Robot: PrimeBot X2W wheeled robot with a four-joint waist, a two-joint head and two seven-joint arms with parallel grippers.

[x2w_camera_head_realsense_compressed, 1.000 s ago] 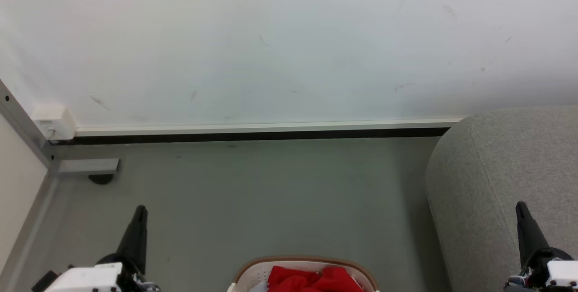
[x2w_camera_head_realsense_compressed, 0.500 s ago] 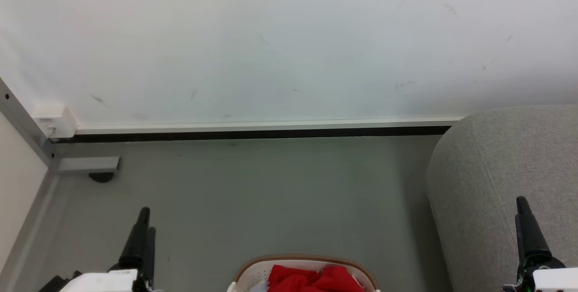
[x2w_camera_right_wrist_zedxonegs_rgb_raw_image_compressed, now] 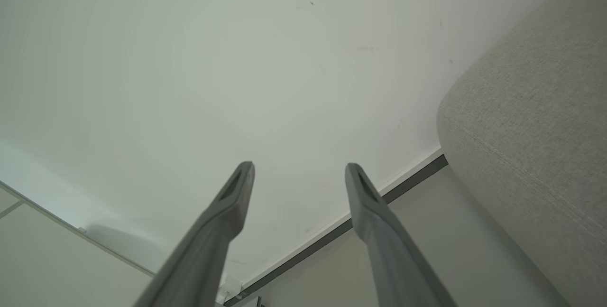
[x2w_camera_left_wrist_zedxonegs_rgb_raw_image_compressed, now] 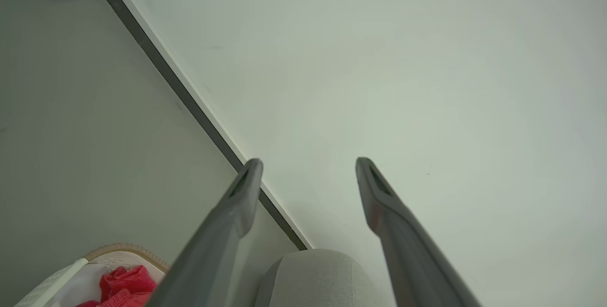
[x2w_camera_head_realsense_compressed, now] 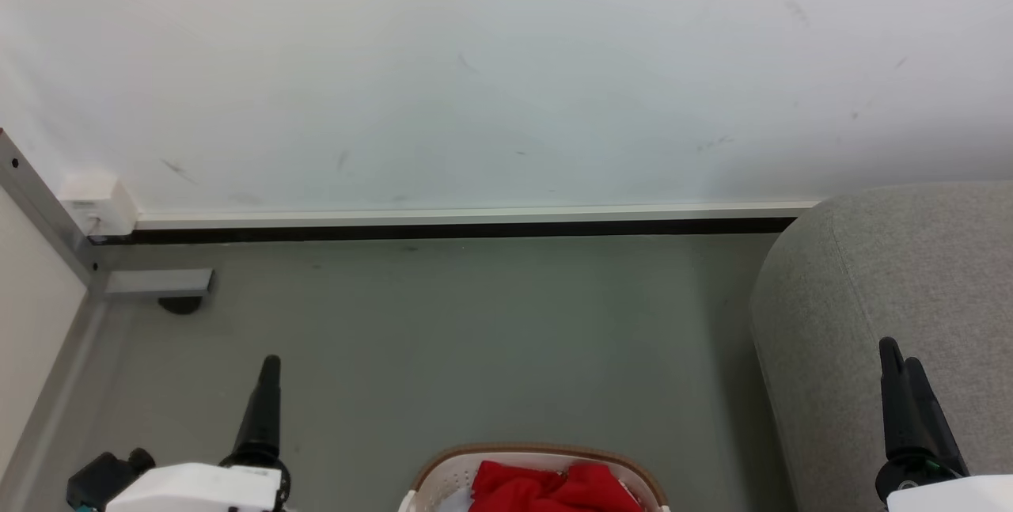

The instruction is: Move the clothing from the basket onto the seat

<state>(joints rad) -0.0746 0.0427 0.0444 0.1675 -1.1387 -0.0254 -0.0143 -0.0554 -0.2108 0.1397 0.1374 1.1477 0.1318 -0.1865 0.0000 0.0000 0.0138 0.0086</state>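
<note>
Lying crumpled in the basket (x2w_camera_head_realsense_compressed: 538, 449), the jersey (x2w_camera_head_realsense_compressed: 554, 488) sits at the bottom edge of the head view, on the floor (x2w_camera_head_realsense_compressed: 475, 338) between the two arms and apart from the sofa (x2w_camera_head_realsense_compressed: 886, 274) on the robot's right. The left claw (x2w_camera_left_wrist_zedxonegs_rgb_raw_image_compressed: 308, 164) is spread and empty, its fingers aimed at the wall (x2w_camera_head_realsense_compressed: 506, 69) above the basket. The right claw (x2w_camera_right_wrist_zedxonegs_rgb_raw_image_compressed: 298, 167) is likewise spread and empty, raised beside the sofa's rounded end. Expect the jersey to handle as a light, limp, probably slick fabric: it should sag and trail when lifted and offers no stiff edge. Take hold on a raised fold at the top of the heap and pinch deep enough to gather more than one layer. Keep the fingertips clear of the perforated wall and the rim, since a light basket may tip or lift if the fabric snags. Several items cannot be verified. The near part of the basket is cut off by the frame edge, so the jersey's full extent, trim and print are hidden. A pale patch (x2w_camera_head_realsense_compressed: 449, 501) left of the red fabric may be other cloth or the basket's inner wall. The sofa's seating surface is out of frame.
</note>
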